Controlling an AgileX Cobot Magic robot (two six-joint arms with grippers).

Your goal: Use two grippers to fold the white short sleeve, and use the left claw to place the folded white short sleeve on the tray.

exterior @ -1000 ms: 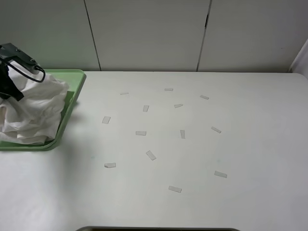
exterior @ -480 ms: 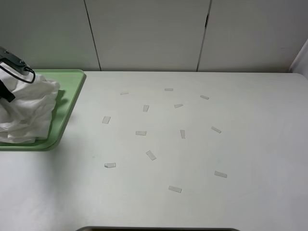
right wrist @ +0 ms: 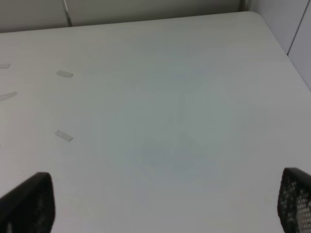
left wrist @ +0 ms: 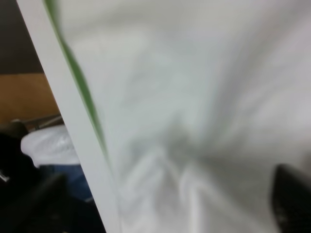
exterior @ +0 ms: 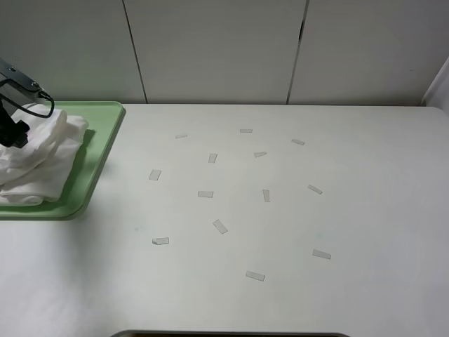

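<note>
The white short sleeve (exterior: 35,158) lies bunched on the pale green tray (exterior: 102,151) at the far left of the table. My left gripper (exterior: 12,133) sits at the top of the cloth pile, mostly cut off by the view's edge. In the left wrist view, which is blurred, the shirt (left wrist: 194,121) fills the picture beside the tray's green rim (left wrist: 77,82). The dark fingertips (left wrist: 289,194) stand wide apart at the lower corners, with no cloth pinched. My right gripper (right wrist: 160,204) is open and empty above bare table; it does not show in the high view.
Several small pale tape strips (exterior: 205,194) are scattered over the middle of the white table (exterior: 351,210); some show in the right wrist view (right wrist: 63,136). A white panelled wall (exterior: 217,49) runs along the back edge.
The left gripper has moved slightly left. The shirt has sunk from a tall hanging bundle into a lower pile on the tray. The right arm has not moved.
</note>
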